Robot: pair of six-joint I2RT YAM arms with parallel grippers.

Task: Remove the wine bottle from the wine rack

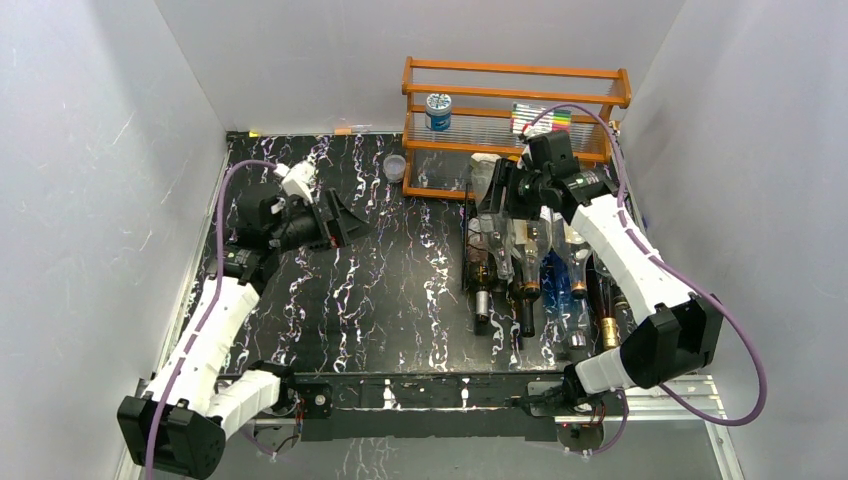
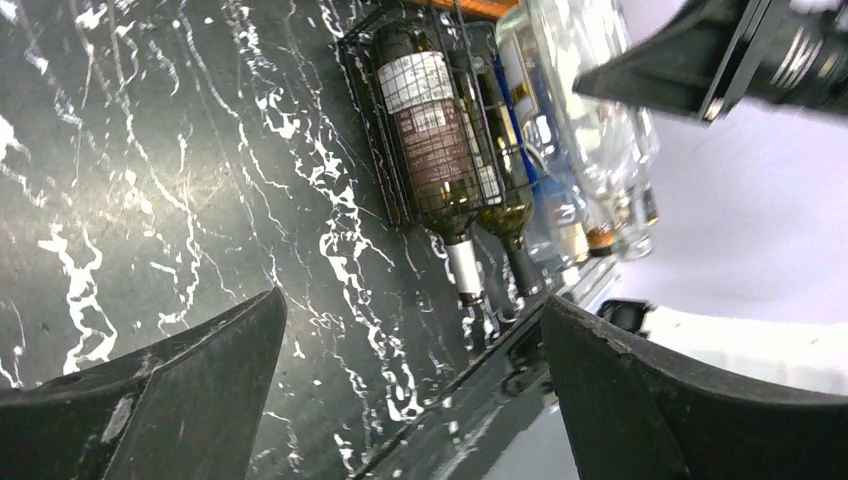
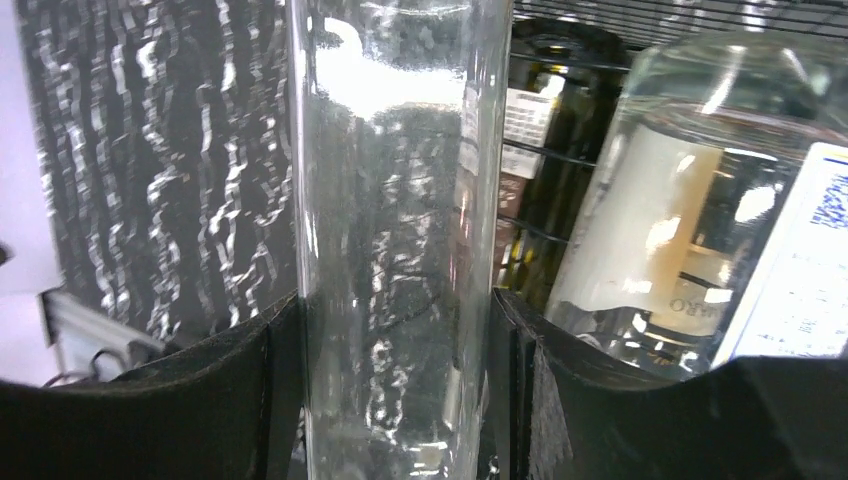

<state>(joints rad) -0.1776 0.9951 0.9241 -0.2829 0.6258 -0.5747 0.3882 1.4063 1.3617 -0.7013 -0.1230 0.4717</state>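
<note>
Lift step: our right tool [image 3: 395, 340] clamps the clear bottle [image 3: 395, 150] above the wine rack [image 2: 365, 130], counter's far-right; left tool [image 2: 412, 305] wide, moving; next we carry it left.

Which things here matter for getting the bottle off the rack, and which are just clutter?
Job:
- clear bottle, gripped by right gripper
- rack

Clutter:
- other bottles in the rack
- shelf, with can and markers
- cup
- left gripper, open, away from the rack
</note>
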